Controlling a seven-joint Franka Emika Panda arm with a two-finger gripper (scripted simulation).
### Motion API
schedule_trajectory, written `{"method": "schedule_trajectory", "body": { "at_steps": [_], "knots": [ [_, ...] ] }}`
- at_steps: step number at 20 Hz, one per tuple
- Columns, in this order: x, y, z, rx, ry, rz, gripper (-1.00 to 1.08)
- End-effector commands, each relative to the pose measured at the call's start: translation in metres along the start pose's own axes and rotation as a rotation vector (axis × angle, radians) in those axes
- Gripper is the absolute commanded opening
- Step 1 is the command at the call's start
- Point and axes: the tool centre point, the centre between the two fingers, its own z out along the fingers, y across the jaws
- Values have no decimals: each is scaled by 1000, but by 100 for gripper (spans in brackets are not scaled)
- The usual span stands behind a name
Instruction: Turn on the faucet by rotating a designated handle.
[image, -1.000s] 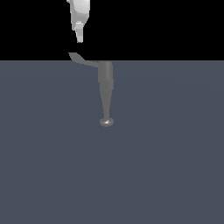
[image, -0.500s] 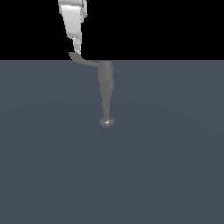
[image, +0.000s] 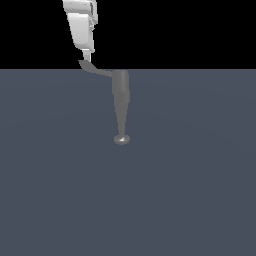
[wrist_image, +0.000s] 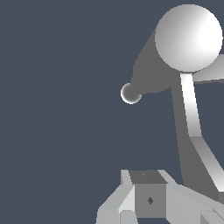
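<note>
The faucet (image: 121, 102) stands near the middle of the grey bench (image: 200, 190) in the exterior view, its cylindrical body tapering toward a small shiny round end at about 6 o'clock from the body. The handle (image: 95, 69) projects from the top of that body toward roughly 10 o'clock, so its long axis runs from the body out to a flattened tip at the exterior view's left.

The gripper (image: 87, 56) hangs directly over that tip, at 12 o'clock from it, with the white fingers pointing down and their ends touching or just short of the paddle; the exterior view alone does not settle contact. In the wrist view the handle (wrist_image: 192, 127) runs as a bright strip from the rounded faucet (wrist_image: 188, 39) body toward the gripper (wrist_image: 148, 197), ending just beside one finger rather than clearly between the two. Whether the fingers are spread or pressed together cannot be told from either view.

The coming move likely turns on this: the tip lies immediately below the fingers, and a sideways push across the lever's long axis should swing it about the body.

Compared with half a second ago, the gripper has come lower and slightly away from the faucet body, closing the gap above the tip. The handle appears not to have rotated.
</note>
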Motion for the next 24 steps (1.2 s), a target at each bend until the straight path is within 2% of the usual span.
{"method": "schedule_trajectory", "body": {
  "at_steps": [1,24],
  "knots": [
    [0,0,0,0,0,0,-100],
    [2,60,0,0,0,0,-100]
  ]
}}
